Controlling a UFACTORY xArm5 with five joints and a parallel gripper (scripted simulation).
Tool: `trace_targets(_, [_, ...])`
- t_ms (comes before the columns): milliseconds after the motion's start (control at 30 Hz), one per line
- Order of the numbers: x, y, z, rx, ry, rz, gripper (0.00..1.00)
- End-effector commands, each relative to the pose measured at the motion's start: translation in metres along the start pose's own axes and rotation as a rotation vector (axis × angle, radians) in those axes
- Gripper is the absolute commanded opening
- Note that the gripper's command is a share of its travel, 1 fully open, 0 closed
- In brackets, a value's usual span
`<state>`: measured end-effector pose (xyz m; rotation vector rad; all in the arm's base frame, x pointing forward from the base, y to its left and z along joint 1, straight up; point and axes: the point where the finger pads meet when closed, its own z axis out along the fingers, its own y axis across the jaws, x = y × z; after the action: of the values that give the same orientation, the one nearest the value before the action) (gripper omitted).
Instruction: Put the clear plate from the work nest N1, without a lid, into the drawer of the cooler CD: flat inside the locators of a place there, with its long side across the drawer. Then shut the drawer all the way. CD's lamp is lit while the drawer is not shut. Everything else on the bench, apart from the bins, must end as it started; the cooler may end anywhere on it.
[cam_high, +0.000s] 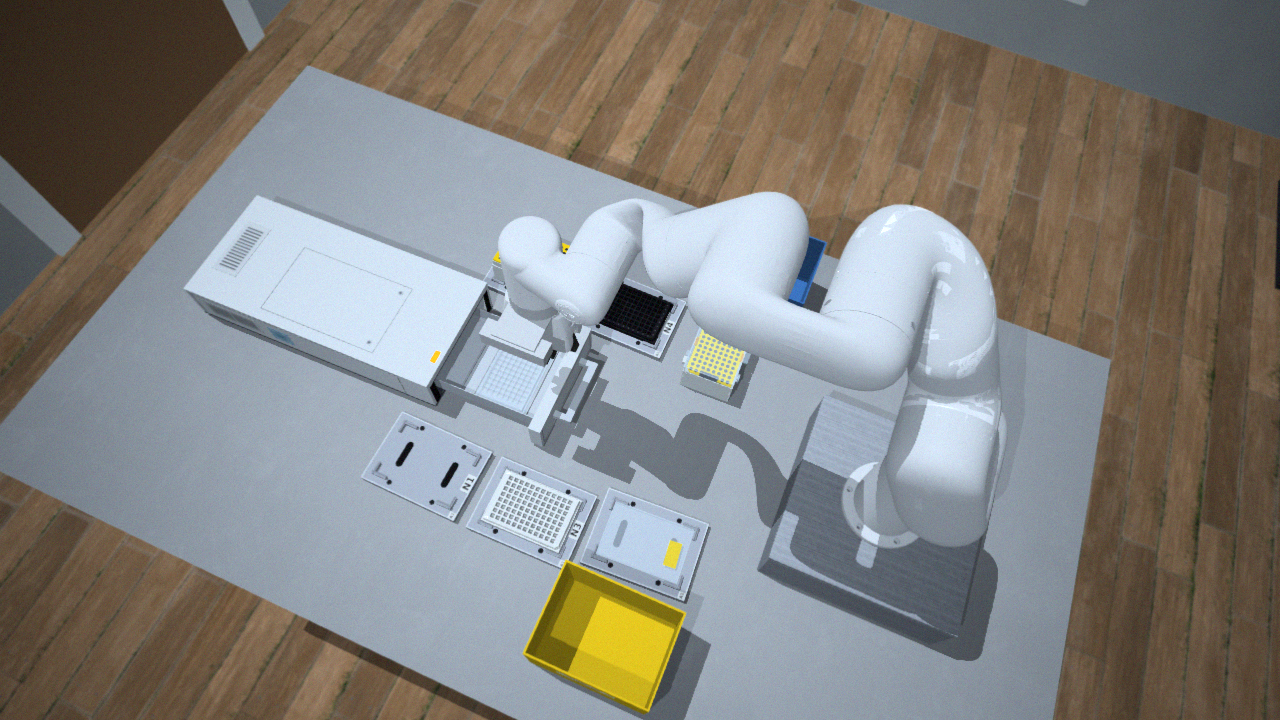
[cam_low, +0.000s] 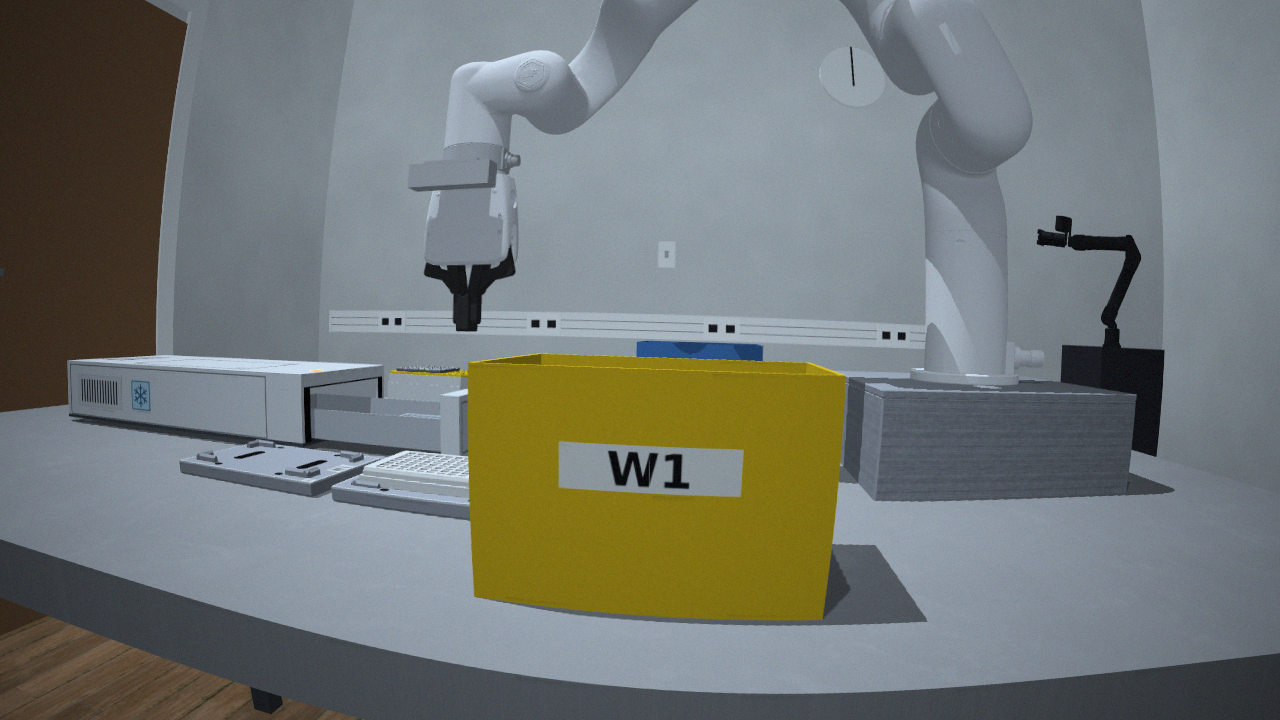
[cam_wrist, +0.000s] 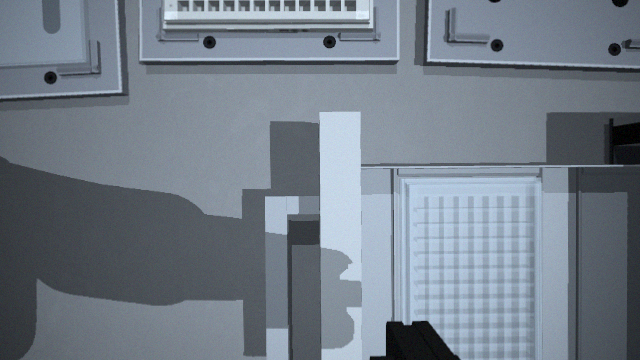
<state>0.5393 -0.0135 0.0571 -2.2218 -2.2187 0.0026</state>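
The cooler CD lies at the left of the bench with its drawer pulled out and its orange lamp lit. The clear plate lies flat in the drawer, without a lid; in the wrist view its long side runs across the drawer. The drawer's front panel carries a handle. Nest N1 is empty. My gripper is shut and empty. It hangs well above the drawer's front end; its fingertips show in the wrist view.
A nest with a white well plate and a nest with a yellow tag lie beside N1. The yellow bin W1 stands at the front. A black plate, a yellow tip box and a blue bin are behind.
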Motion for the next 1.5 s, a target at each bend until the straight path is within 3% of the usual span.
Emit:
trace_targets(0, [0.0,-0.014,-0.001,-0.011,0.002,0.0,0.0])
trace_targets(633, [0.0,-0.097,0.012,-0.011,0.002,0.0,0.0])
trace_targets(1033, [0.0,-0.097,0.012,-0.011,0.002,0.0,0.0])
trace_targets(1467, [0.0,-0.097,0.034,-0.011,0.002,0.0,0.0])
